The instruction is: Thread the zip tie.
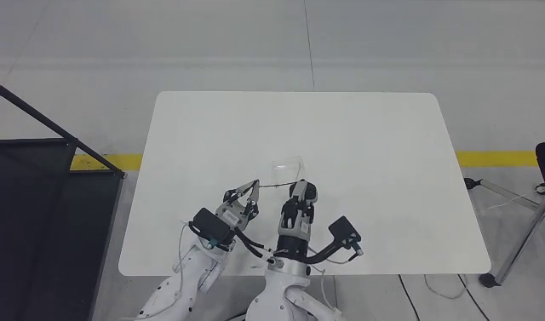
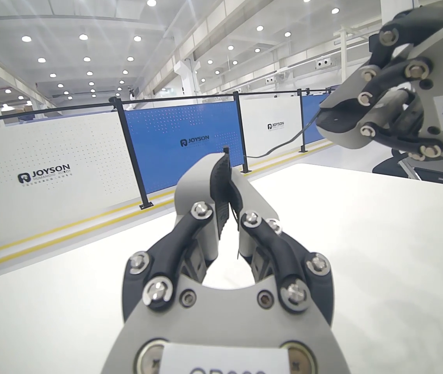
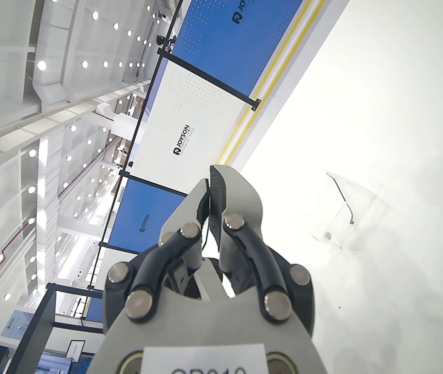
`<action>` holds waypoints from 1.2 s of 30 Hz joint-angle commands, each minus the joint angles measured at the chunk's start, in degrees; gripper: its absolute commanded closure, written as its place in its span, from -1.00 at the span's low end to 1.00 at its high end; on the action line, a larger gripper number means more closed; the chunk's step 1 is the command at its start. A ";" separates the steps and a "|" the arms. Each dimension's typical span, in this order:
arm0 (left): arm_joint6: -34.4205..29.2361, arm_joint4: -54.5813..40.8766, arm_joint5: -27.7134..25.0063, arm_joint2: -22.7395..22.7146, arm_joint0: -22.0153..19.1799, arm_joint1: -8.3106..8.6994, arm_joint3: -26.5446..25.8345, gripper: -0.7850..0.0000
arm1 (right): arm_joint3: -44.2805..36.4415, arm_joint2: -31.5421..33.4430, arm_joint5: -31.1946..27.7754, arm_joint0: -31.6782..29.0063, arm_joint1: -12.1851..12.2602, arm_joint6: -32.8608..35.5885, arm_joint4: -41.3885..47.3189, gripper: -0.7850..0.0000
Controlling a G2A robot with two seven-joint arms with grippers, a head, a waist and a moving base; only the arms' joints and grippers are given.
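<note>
White table [image 1: 358,151] carries the work near its front edge. The left gripper [image 2: 227,175] and the right gripper [image 3: 210,185] are held close together above it, both clenched. A clear pouch [image 3: 361,206] is laid just beyond them, a spare tie [image 3: 341,192] enclosed. The black zip tie [image 1: 272,186] is stretched between the grippers, one end clamped in each.

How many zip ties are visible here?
2. One zip tie spans between the left hand and right hand; a second zip tie lies on or in clear plastic on the table. Others may be hidden.
</note>
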 commanded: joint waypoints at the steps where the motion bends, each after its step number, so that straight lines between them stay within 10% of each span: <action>1: 0.00 0.00 0.00 0.00 0.00 0.00 0.00 1.00 | -0.07 0.06 0.03 0.08 -0.08 0.03 0.30 1.00; 36: -1.12 -0.74 -0.11 -0.03 0.17 -0.05 -0.61 1.00 | 4.66 1.14 -5.85 0.12 -4.49 -5.86 2.79 1.00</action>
